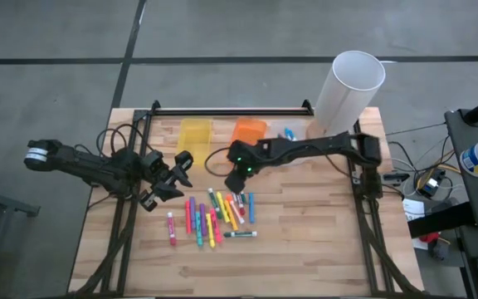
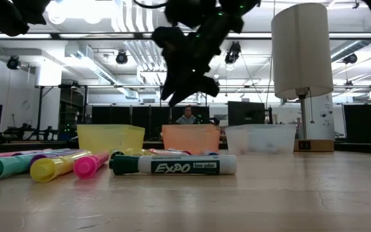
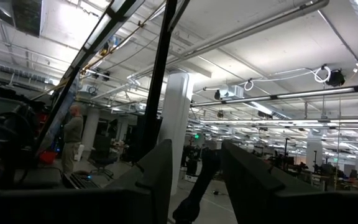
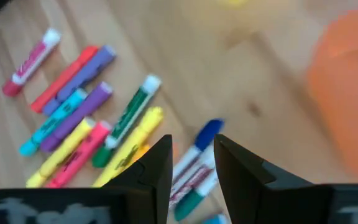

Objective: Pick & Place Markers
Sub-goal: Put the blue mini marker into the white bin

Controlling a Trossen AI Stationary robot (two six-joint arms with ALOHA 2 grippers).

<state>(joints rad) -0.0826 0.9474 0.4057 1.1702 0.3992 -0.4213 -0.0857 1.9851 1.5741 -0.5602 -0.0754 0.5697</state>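
Observation:
Several markers in pink, yellow, green, blue, purple and red lie flat in a loose pile on the wooden table. In the low view a yellow marker lies nearest. My right gripper hangs above the pile's far right part, slanting down, open and touching nothing; in its wrist view the markers show below its fingers. My left gripper waits left of the pile, raised, pointing upward, open and empty.
Along the far edge stand a yellow bin, an orange bin, a clear bin and a tall white cylinder. Bare wood lies in front of the pile. A person sits far behind the table.

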